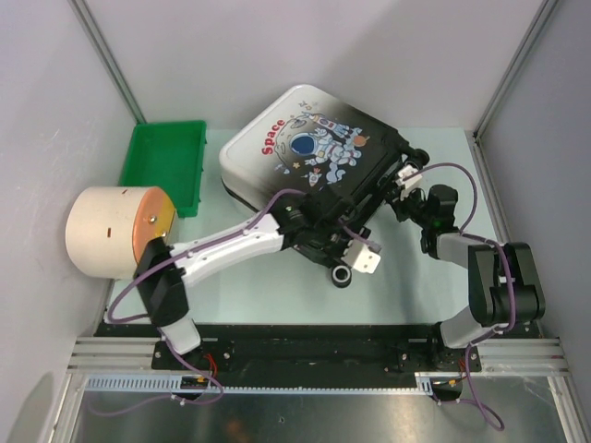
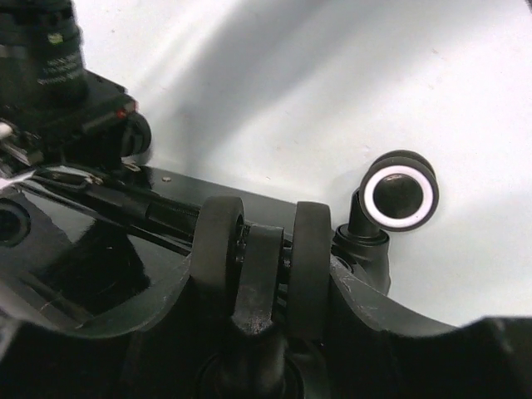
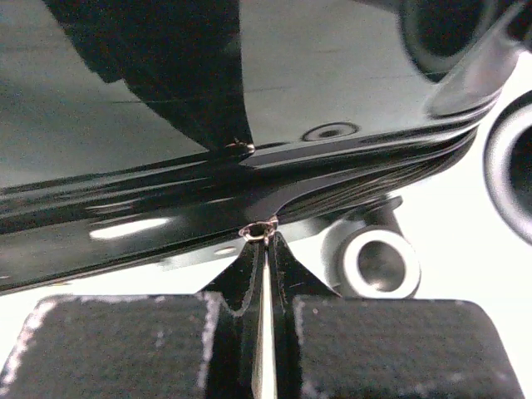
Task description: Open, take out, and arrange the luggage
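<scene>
Right pincer [image 3: 262, 243] is clamped on the luggage's [image 1: 305, 138] zip pull [image 3: 259, 230]; it should drag steadily along the seam [image 3: 150, 199]. Left pincer [image 1: 323, 231] sits by the wheels [image 2: 262, 258], and I cannot tell whether it grips anything.

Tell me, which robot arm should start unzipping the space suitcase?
Probably right. The right end effector is shut on what looks like the small metal zipper pull at the seam of the black-to-white hard-shell suitcase; the left end effector sits by the black wheels.

You're looking at the luggage [image 2: 91, 291], its glossy black shell filling the lower frame, twin wheel [image 2: 264, 258] at centre, white-ringed wheel [image 2: 402, 189] at right, pale table [image 2: 332, 83] above, black robot hardware [image 2: 58, 91] upper left.
</scene>
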